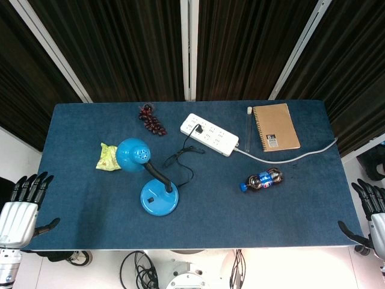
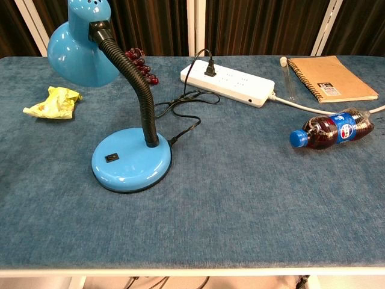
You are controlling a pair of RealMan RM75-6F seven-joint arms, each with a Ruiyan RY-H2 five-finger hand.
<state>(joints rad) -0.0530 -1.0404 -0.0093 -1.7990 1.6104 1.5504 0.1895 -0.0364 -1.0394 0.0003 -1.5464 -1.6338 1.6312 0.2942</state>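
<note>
Both the left hand [image 1: 21,208] and right hand [image 1: 374,211] spread empty beside the felt-covered table [image 1: 90,229].

pepsi logo on bottle [image 2: 334,129] label; nothing else legible.

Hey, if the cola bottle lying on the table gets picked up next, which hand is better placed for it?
Probably the right hand. The cola bottle lies on the right half of the table, while the left hand sits open past the left edge, with the blue lamp between.
</note>
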